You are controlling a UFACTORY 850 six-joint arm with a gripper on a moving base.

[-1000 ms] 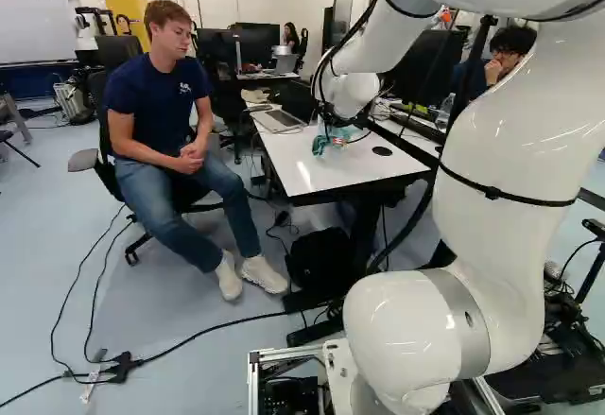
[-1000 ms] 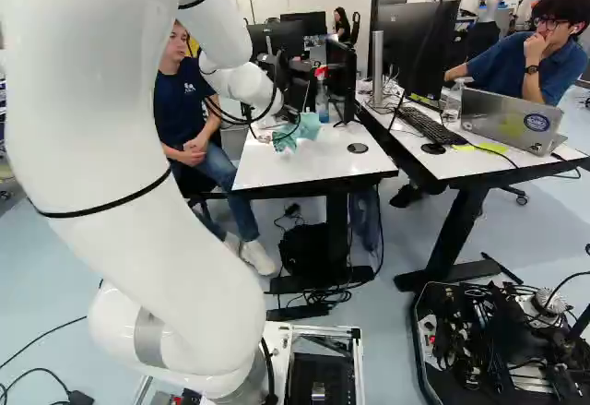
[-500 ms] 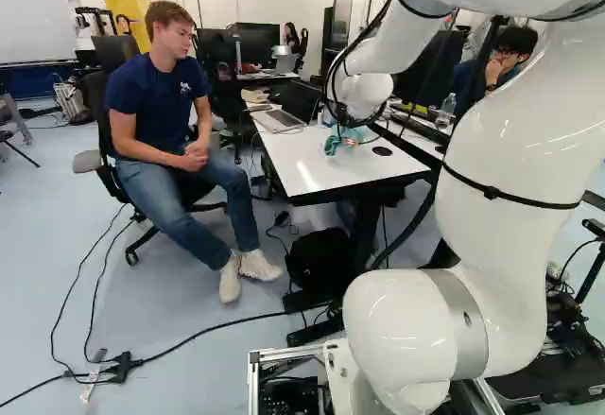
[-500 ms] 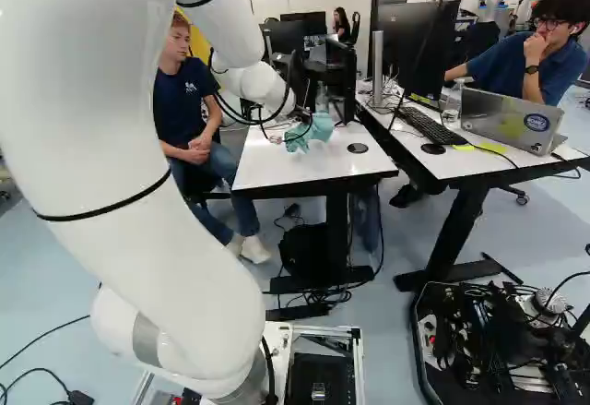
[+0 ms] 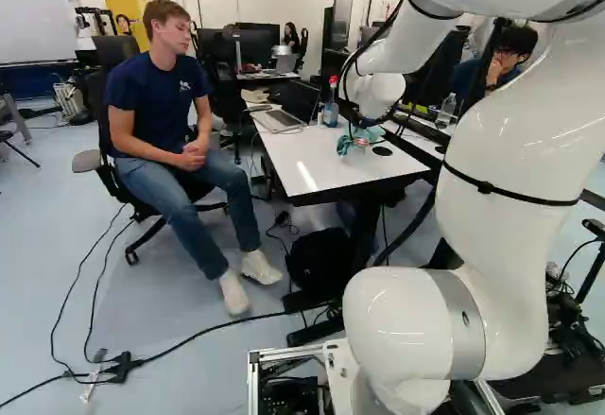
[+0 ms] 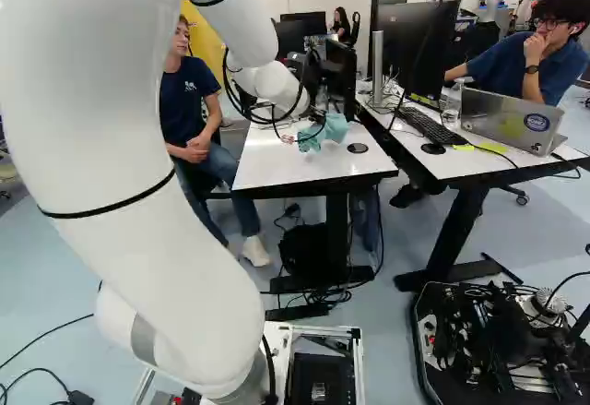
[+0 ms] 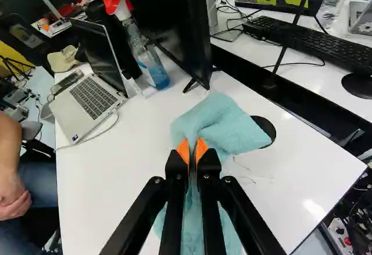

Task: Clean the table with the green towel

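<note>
My gripper (image 6: pixel 319 127) is nearly closed, two fingers pinching a fold of the green towel (image 7: pixel 218 121) between the orange pads (image 7: pixel 183 149). Cloth on both sides of the grip: one bunched flap spread just ahead of my fingertips, the rest trailing back under my fingers. I'm over the white table (image 7: pixel 133 173), fingers pointing down at it. The flap ahead is over the tabletop; can't tell how hard, if at all, the cloth presses. Its far corner hides the edge of the round black grommet (image 7: pixel 267 128), which sits ahead and to one side of me. Thin faint streaks (image 7: pixel 250 171) on the tabletop close beside my fingertips, same side as the grommet. Black monitor (image 7: pixel 180 22) further ahead, foot just past the towel. Spray bottle (image 7: pixel 150 63) with red-and-white head stands upright beside that monitor, ahead of me on the side away from the grommet. Open laptop (image 7: pixel 96 95) is out on that same side, well apart from the cloth, cable (image 7: pixel 102 139) curling on the tabletop between it and me. Beyond the grommet, across a dark gap, second desk (image 7: pixel 349 101) with black keyboard (image 7: pixel 314 41), well clear of my fingers.
</note>
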